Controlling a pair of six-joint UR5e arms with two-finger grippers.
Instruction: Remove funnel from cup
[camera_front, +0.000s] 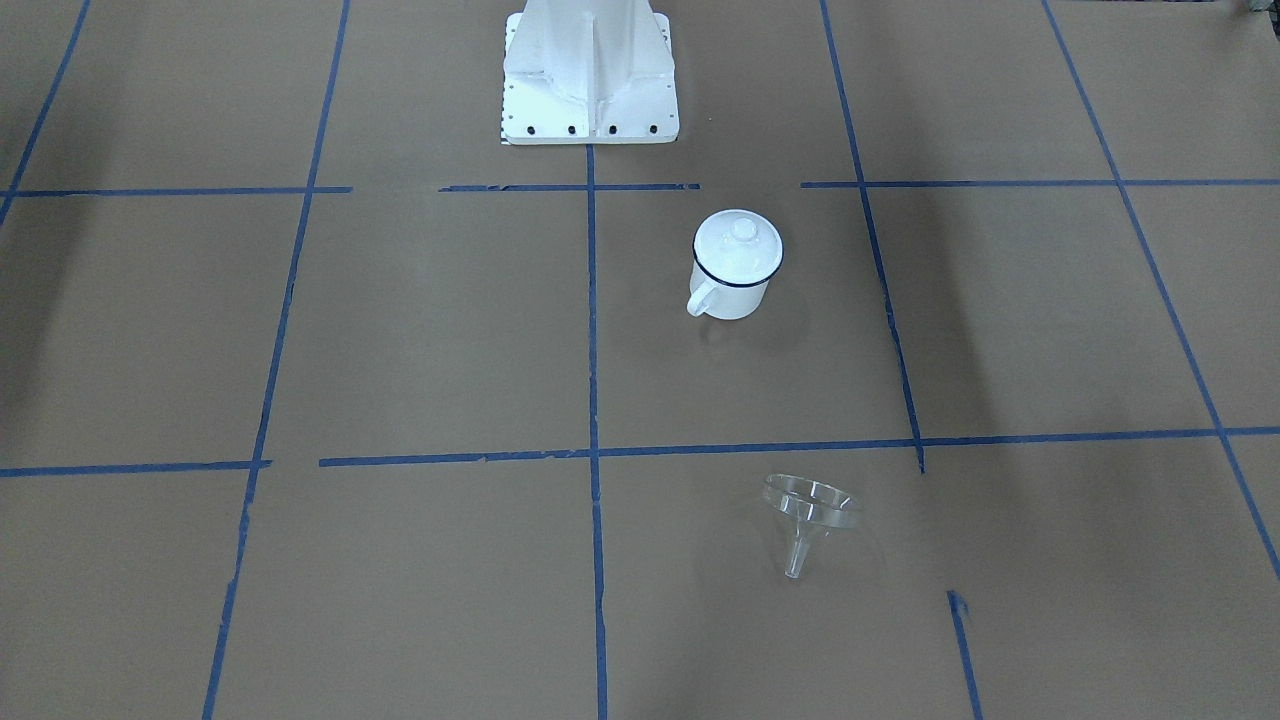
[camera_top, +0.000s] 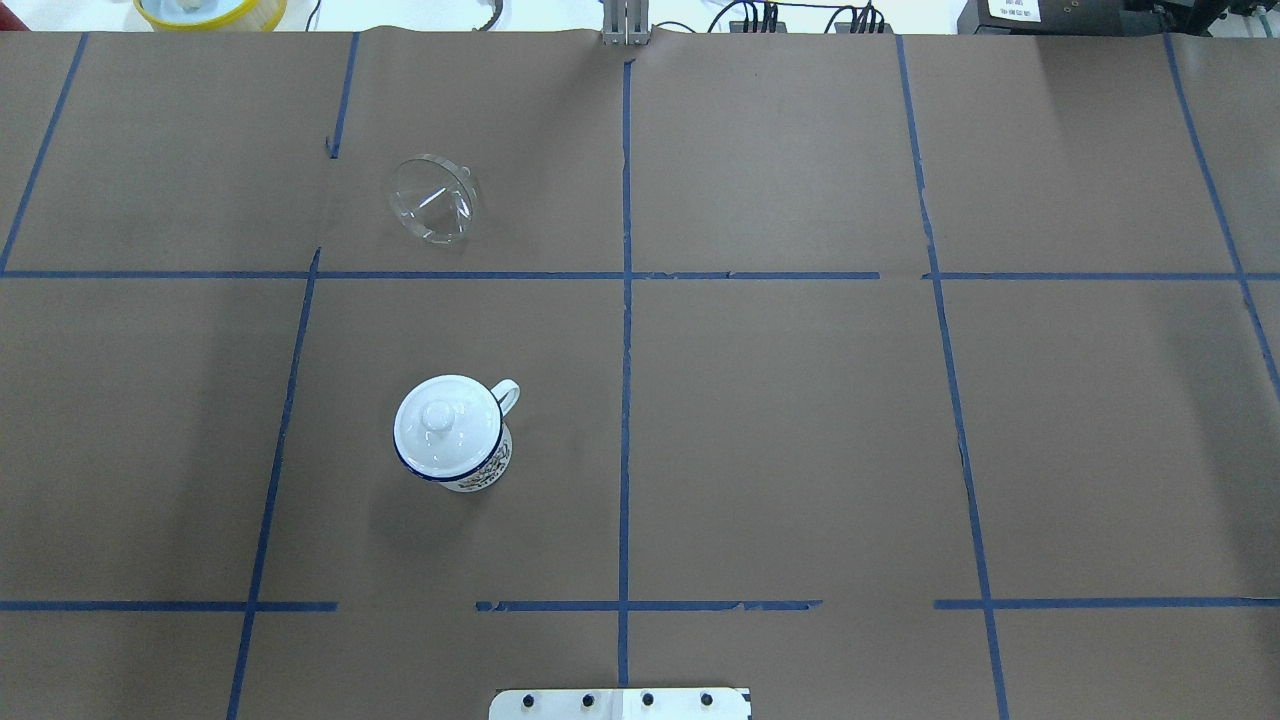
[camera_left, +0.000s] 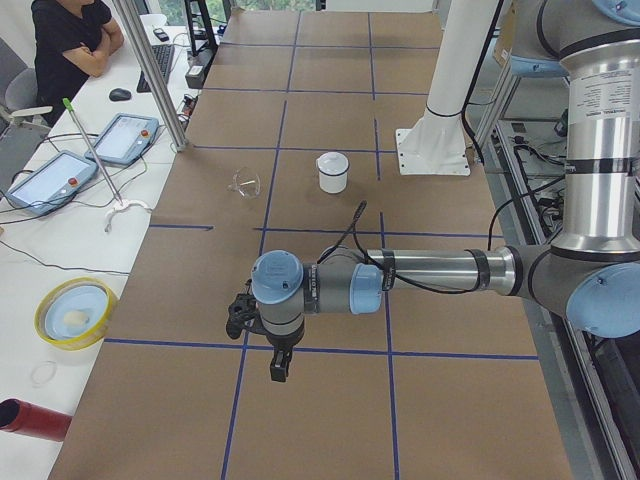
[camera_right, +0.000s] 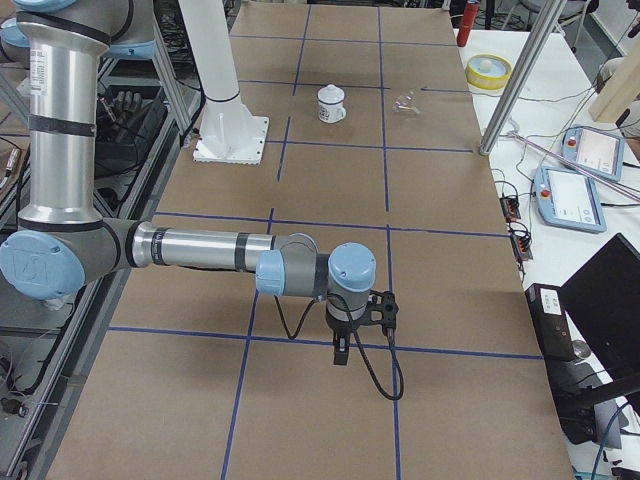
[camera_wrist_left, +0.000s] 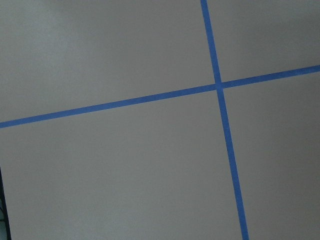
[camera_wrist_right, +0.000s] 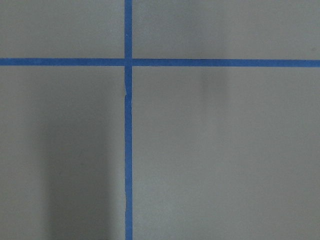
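Funnel (camera_front: 808, 505) lies tipped, well apart from cup (camera_front: 738, 298) capped by lid (camera_front: 740, 242); left gripper (camera_left: 277, 365), right gripper (camera_right: 340, 350): cannot tell if closed.

Brown paper is covering the table (camera_top: 800, 450), and blue tape lines (camera_top: 626, 400) are dividing it into squares. Soft shadows are lying across the paper under even light. A white bench (camera_left: 30, 250) is running along the table's far side, carrying two tablets (camera_left: 125, 138), a yellow-rimmed dish (camera_left: 75, 312) and loose cables. A metal pole (camera_left: 153, 80) is standing at its edge. A person in a dark top (camera_left: 65, 40) is sitting there, arms folded.
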